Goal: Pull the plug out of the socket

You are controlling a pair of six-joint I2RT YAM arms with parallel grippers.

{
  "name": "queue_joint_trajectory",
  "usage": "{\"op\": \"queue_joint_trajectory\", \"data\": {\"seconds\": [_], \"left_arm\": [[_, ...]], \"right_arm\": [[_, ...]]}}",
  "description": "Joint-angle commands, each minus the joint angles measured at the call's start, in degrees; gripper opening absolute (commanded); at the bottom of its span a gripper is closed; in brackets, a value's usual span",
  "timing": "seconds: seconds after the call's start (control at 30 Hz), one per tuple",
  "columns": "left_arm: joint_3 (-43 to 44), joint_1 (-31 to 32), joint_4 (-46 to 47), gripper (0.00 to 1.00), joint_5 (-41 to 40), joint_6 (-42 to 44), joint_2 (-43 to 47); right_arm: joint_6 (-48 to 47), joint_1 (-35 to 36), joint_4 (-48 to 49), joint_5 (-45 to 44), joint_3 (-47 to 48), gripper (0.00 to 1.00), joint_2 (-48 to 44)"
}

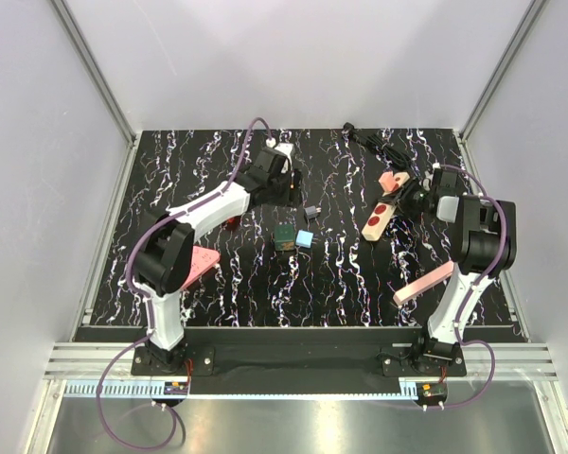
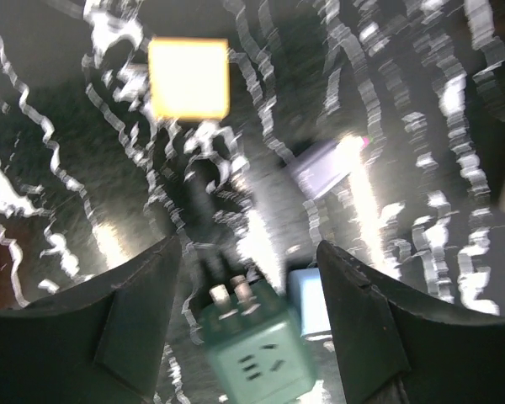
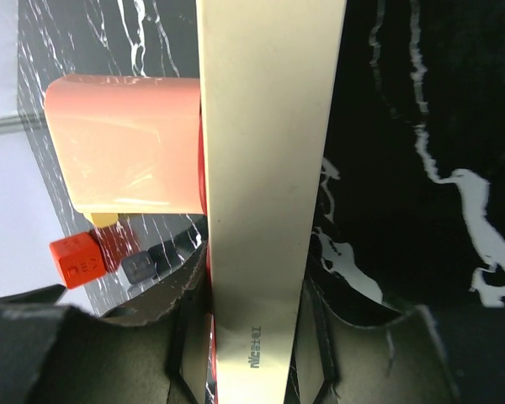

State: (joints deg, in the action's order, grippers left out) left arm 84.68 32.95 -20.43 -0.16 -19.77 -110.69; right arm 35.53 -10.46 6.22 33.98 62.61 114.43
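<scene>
The socket [image 1: 381,214], a beige strip with red outlets, lies tilted at the right of the table. A pink plug [image 1: 395,180] sits in its far end. My right gripper [image 1: 412,197] is shut on the strip. In the right wrist view the socket [image 3: 269,168] fills the gap between the fingers of the right gripper [image 3: 254,290], and the pink plug [image 3: 126,143] juts out to the left. My left gripper [image 2: 248,248] is open. A green plug [image 2: 254,349], prongs up and blurred, lies loose on the table below its fingers, touching neither. From above, the green plug [image 1: 285,236] lies mid-table just in front of the left gripper [image 1: 292,194].
A light blue cube [image 1: 305,238] lies next to the green plug and a small grey plug [image 1: 312,210] just behind. Flat pink bars lie at the left [image 1: 204,260] and at the right [image 1: 423,284]. A black cable [image 1: 374,142] lies at the back. A red cube [image 3: 77,259] shows.
</scene>
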Motion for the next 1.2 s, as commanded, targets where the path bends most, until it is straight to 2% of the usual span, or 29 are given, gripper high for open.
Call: {"op": "queue_joint_trajectory", "data": {"seconds": [0.0, 0.2, 0.47, 0.53, 0.6, 0.8, 1.17], "left_arm": [[-1.9, -0.2, 8.5, 0.71, 5.0, -2.6, 5.4], [-1.0, -0.2, 19.2, 0.75, 12.9, -6.2, 3.2], [8.2, 0.4, 36.1, 0.73, 16.9, -20.3, -10.8], [10.4, 1.1, 43.3, 0.72, 16.7, -23.1, -14.9], [13.7, 1.9, 46.4, 0.72, 15.3, -24.9, -17.7], [24.4, 5.1, 43.2, 0.70, 10.9, -27.4, -25.9], [24.1, 6.8, 41.0, 0.69, 9.2, -27.5, -27.4]], "right_arm": [[-3.8, 1.8, -0.3, 3.7, 3.4, 0.00, -0.3], [-7.1, 2.6, -3.7, 5.3, 5.0, 0.00, -0.7], [-9.3, 4.2, -4.7, 6.6, 6.3, 0.00, -0.3], [-9.7, 4.3, -4.8, 6.8, 6.4, 0.00, -0.3], [-10.1, 4.7, -4.9, 7.3, 6.7, 0.00, -0.2], [-12.6, 6.0, -8.9, 5.7, 7.9, 0.00, -0.7], [-16.5, 9.0, -12.1, 6.0, 8.7, 0.00, -3.2]]}}
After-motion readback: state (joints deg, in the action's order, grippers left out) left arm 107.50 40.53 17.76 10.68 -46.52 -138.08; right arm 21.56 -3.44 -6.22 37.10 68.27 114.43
